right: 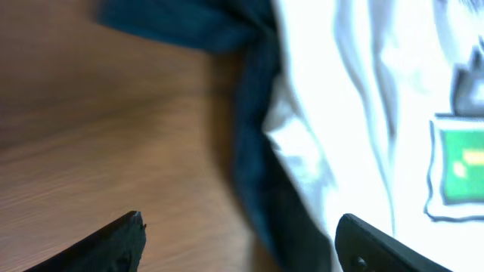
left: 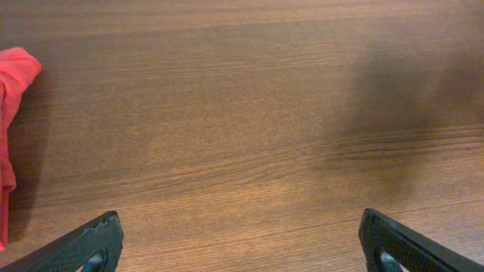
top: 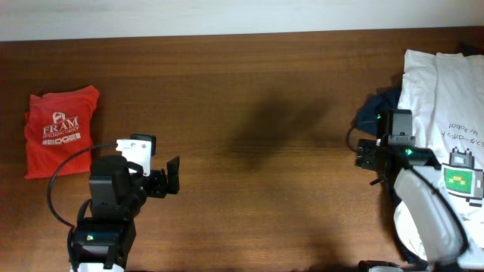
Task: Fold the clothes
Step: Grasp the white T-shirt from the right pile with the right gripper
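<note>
overhead looks straight down; low, close wrist views share its table [top: 249,91].

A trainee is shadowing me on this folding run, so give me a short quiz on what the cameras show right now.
1. True or false: the left claw is shut on the red shirt.
2. What shows from under the white shirt? A) a dark blue garment B) a yellow towel C) a grey sock
3. Fill in: the right claw is open, near the edge of the ____ shirt.
Key: 1 false, it is open over bare table, apart from that shirt; 2 A; 3 white.
</note>
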### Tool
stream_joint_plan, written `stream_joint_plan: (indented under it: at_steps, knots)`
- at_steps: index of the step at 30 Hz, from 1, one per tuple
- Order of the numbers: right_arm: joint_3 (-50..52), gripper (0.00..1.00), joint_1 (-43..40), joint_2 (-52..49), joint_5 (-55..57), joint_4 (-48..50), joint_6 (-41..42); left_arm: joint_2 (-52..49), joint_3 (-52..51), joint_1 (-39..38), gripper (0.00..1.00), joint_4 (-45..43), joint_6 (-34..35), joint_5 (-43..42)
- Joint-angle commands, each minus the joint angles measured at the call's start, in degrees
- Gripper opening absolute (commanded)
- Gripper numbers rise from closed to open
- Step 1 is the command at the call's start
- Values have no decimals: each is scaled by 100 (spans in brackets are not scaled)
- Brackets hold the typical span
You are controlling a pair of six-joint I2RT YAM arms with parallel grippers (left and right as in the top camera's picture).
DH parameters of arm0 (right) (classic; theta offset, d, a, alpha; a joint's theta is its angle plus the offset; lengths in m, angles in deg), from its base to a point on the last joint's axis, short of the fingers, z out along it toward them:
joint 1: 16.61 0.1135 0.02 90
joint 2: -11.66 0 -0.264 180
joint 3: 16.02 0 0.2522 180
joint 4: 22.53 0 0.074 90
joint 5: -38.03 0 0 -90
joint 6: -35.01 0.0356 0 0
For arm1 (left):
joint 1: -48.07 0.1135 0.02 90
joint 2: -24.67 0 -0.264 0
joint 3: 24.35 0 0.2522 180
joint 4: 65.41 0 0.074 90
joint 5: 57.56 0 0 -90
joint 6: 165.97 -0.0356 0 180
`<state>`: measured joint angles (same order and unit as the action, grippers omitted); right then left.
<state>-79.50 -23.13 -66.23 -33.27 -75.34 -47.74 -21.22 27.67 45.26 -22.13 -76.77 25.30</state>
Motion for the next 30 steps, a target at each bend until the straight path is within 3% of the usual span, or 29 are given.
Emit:
stream_joint_plan:
  at_steps: [1, 6, 11, 13, 17, 26, 27, 29, 30]
  knots:
    - [-87, 79, -734, -466, 546, 44, 586, -13, 118, 31, 99, -7, 15, -105]
    - [-70, 53, -1349, -586, 35, -7, 599, -13, 118, 31, 99, -7, 15, -103]
    - [-70, 54, -1349, -586, -92, -393, 597, -13, 118, 31, 99, -9, 15, -103]
    - [-52, 47, -1349, -586, -92, -407, 599, -13, 118, 31, 99, -9, 15, -103]
    - [0, 44, -1349, -588, -92, -365, 599, -13, 118, 31, 99, -11, 13, -103]
    - [59, 45, -1349, -898, -7, -385, 601, -13, 118, 31, 99, -11, 15, -103]
    - [59, 38, -1349, -925, -7, -380, 601, -13, 118, 31, 99, -11, 13, -101]
    - [59, 11, -1349, -925, -4, -361, 680, -13, 118, 31, 99, -11, 13, -103]
    - [31, 4, -1349, -922, -4, -363, 680, -13, 118, 31, 99, -11, 13, -101]
